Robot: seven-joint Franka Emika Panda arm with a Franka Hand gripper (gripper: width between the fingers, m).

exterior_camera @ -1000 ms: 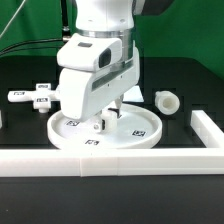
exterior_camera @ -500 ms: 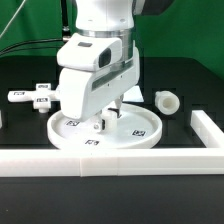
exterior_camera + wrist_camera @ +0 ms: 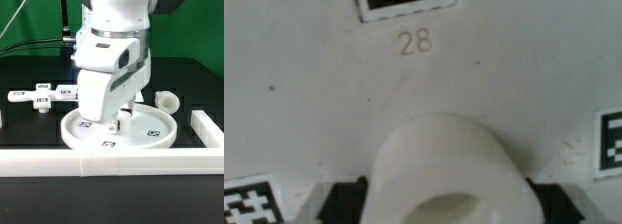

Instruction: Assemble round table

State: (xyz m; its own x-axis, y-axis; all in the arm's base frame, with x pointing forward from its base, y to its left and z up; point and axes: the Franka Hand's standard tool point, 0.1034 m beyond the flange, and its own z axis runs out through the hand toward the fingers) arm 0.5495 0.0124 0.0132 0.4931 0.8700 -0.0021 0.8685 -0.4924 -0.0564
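Note:
The large rimmed round disc [image 3: 152,126] lies flat on the black table against the front border bar. My gripper [image 3: 115,126] reaches down onto the disc's middle. In the wrist view the jaws [image 3: 441,206] are closed on a white rounded stub [image 3: 438,158] that rises from the disc's tagged face [image 3: 331,100], with a dark finger [image 3: 345,202] on each side. The short cylinder leg [image 3: 167,100] lies behind the disc on the exterior view's right. The cross-shaped base [image 3: 45,96] lies at the back left.
A long white border bar [image 3: 110,166] runs along the front. Another bar [image 3: 207,128] stands at the exterior view's right, close to the disc's rim. Cables hang at the back left.
The arm and the disc have both shifted toward the exterior view's right, bringing the disc closer to the right bar. The leg and the base have not moved.

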